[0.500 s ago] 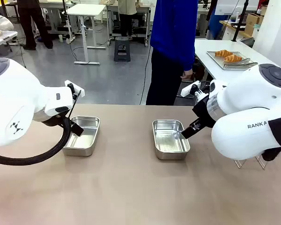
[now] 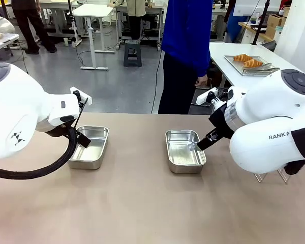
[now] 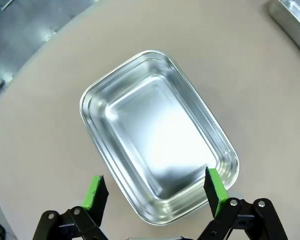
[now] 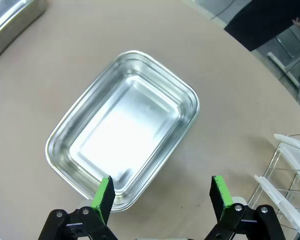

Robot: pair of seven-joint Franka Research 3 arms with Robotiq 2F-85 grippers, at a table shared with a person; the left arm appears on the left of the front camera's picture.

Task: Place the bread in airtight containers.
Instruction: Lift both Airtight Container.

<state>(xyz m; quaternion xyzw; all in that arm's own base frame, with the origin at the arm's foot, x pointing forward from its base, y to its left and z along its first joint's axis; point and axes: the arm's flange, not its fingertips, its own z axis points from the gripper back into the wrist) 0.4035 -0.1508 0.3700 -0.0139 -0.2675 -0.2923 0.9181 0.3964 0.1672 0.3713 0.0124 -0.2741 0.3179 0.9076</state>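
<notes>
Two empty steel tins sit on the brown table: the left tin (image 2: 89, 147) (image 3: 157, 135) and the right tin (image 2: 184, 150) (image 4: 124, 130). My left gripper (image 3: 156, 192) hovers open above the left tin, nothing between its green pads. Above the right tin's right edge my right gripper (image 4: 162, 195) hangs open and empty too. Two golden-brown rolls (image 2: 247, 61) lie on a flat metal tray (image 2: 262, 68) on a white table at the far right, behind the person. No lids are visible on the tins.
A person in a blue top (image 2: 188, 35) stands at the table's far edge, hand (image 2: 202, 81) hanging down. A wire rack (image 4: 290, 170) (image 2: 271, 176) holding clear plastic pieces stands at the table's right.
The person has shifted slightly to the left. Both arms and both tins stay where they were.
</notes>
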